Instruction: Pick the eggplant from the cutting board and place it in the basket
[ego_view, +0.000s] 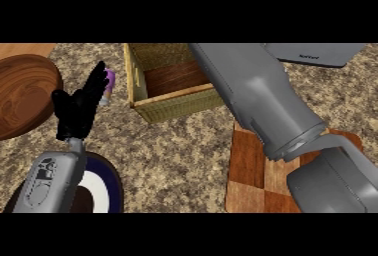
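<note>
The right forearm (255, 95) fills the middle of the head view, running from the lower right up and across toward the top, and it passes over the near right corner of the basket (159, 102); its hand is past the top of the view, so whether those fingers are spread or curled, and whether they carry anything, cannot be told. Beneath that arm lies the cutting board (251, 180), of which only a checkered strip shows to the arm's left. No eggplant can be seen on that strip, in the visible part of the basket, or anywhere else; it may be in the hidden right hand or hidden under the arm, and its long axis cannot be judged. The basket lies between the two arms, just right of the left hand (77, 107), with only its near right corner under the right arm, so the right arm looks the better placed for the drop. The left hand rests with fingers straight and pointing up, holding nothing, with a small purple object (110, 77) just behind its fingertips.
</note>
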